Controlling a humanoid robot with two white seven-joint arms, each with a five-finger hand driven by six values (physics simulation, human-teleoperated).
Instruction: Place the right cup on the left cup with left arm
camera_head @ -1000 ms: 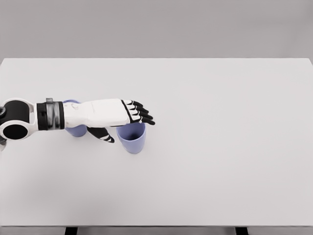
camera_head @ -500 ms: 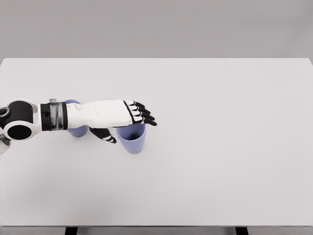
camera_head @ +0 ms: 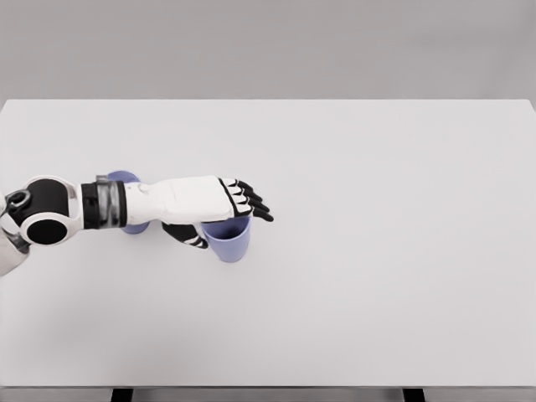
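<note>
White table [camera_head: 377, 251]: robot hand [camera_head: 219, 209] advanced over right cup [camera_head: 228, 240].

Left arm [camera_head: 100, 205]: glossy white shells; a rounded elbow joint with a black circular face and black trim; a black band followed by a grey metallic ring at the wrist. Left hand [camera_head: 219, 211]: white back plate, black fingers [camera_head: 251, 203] with white segment plates, black thumb with white patches.
</note>
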